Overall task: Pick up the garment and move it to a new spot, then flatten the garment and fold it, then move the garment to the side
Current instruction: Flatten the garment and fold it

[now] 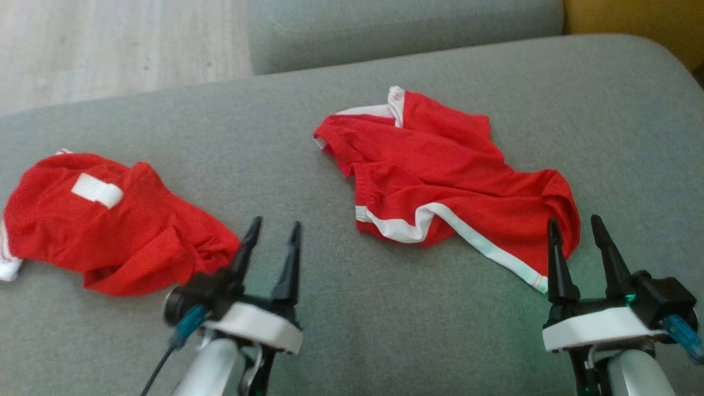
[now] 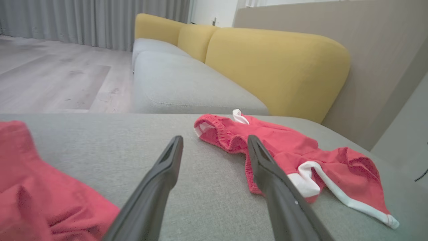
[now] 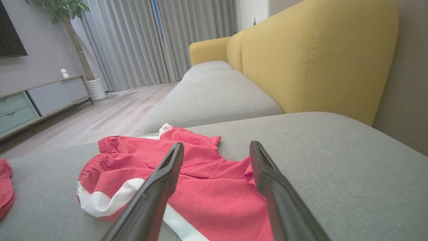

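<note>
Your left gripper [image 1: 276,223] and right gripper [image 1: 573,220] both hang released, empty. Bring the right to the near white-trimmed hem of the red shorts [image 1: 440,176]; pinch fabric, not the cushion [image 1: 341,341].

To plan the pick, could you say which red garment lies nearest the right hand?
The white-trimmed shorts, at the right hand; the other garment bears a patch.

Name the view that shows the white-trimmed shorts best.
Head view: the shorts lie nearly whole, seen from above. Left wrist view: side-on, partly behind a finger. Right wrist view: near edge cut off, fingers in front.
</note>
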